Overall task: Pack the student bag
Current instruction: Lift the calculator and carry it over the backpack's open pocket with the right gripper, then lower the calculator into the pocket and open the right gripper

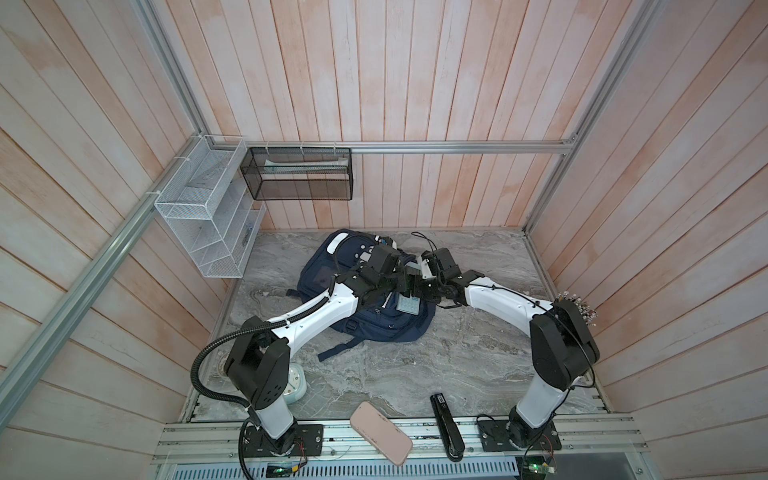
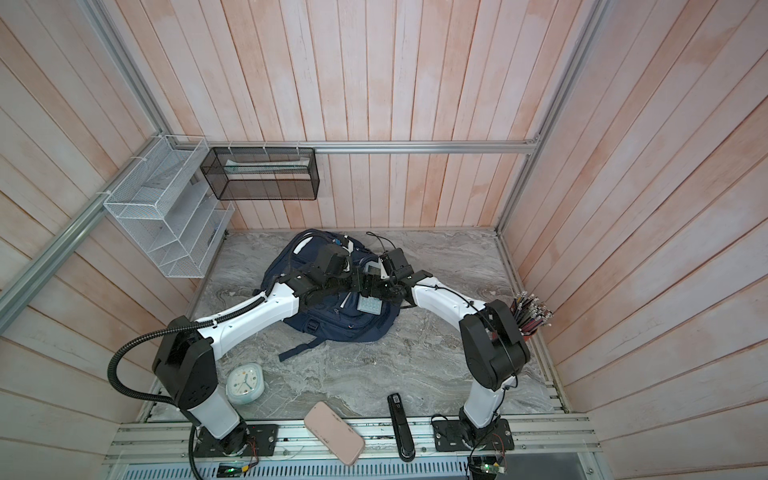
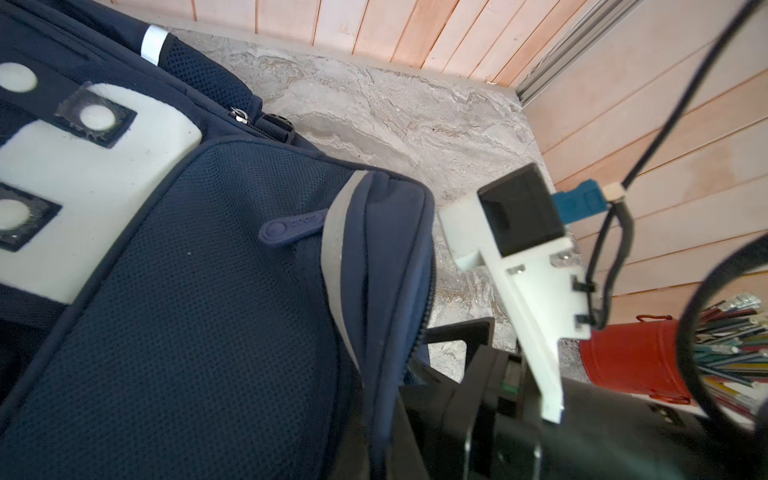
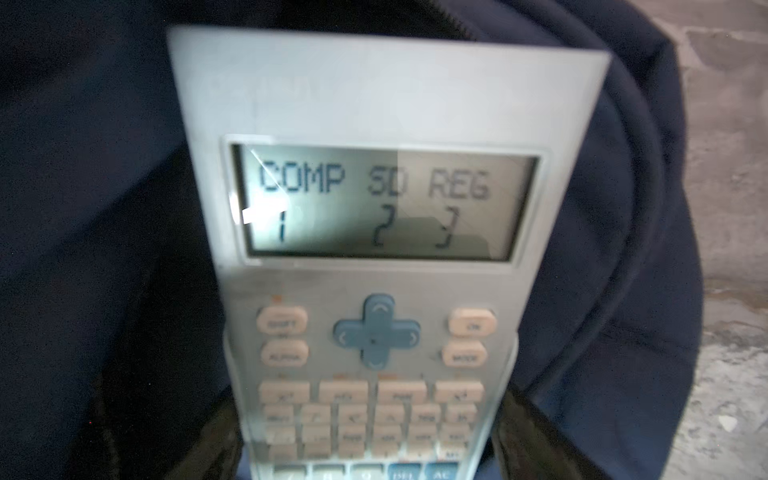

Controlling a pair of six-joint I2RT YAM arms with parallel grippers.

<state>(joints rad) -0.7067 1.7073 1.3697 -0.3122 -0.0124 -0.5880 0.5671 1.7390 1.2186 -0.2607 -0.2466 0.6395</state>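
The navy-blue fabric student bag [image 1: 320,274] looks floppy, best held by the rim the left gripper [image 1: 409,284] pinches; the right gripper [image 4: 365,440] clamps a silver rectangular calculator [image 4: 386,104] over it.

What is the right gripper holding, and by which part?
The calculator, by its keypad end: the fingers clamp its two side edges, leaving the screen end free.

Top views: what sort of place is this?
Likely a robot test booth staged as a study nook: plank walls on a metal frame, two arms bolted in front of the table, and school things, a bag and a calculator.
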